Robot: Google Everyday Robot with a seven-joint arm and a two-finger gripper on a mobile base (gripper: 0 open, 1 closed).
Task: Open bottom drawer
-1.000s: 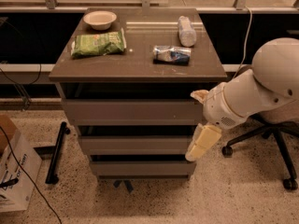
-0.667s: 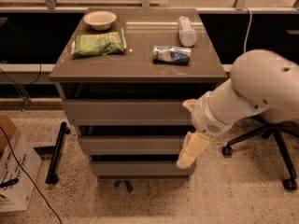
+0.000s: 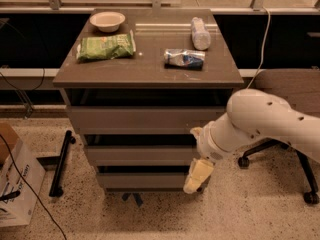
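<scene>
The bottom drawer point(image 3: 142, 180) is the lowest and smallest of three grey-brown drawers in the cabinet, with a plain flat front; it sits close to the cabinet face. My gripper point(image 3: 196, 177) hangs from the white arm point(image 3: 260, 124) at the drawer's right end, its cream fingers pointing down over the front's right edge. The middle drawer point(image 3: 140, 155) and the top drawer point(image 3: 137, 119) lie above it.
On the cabinet top point(image 3: 150, 74) lie a green bag point(image 3: 106, 46), a bowl point(image 3: 107, 20), a silver-and-blue can point(image 3: 184, 58) and a plastic bottle point(image 3: 200, 33). An office chair point(image 3: 292, 94) stands right; a cardboard box point(image 3: 15, 184) and a black stand point(image 3: 61, 161) stand left.
My arm has swung left and down; the gripper has dropped from the middle drawer's right end to the bottom drawer's right end. The drawers have not moved.
</scene>
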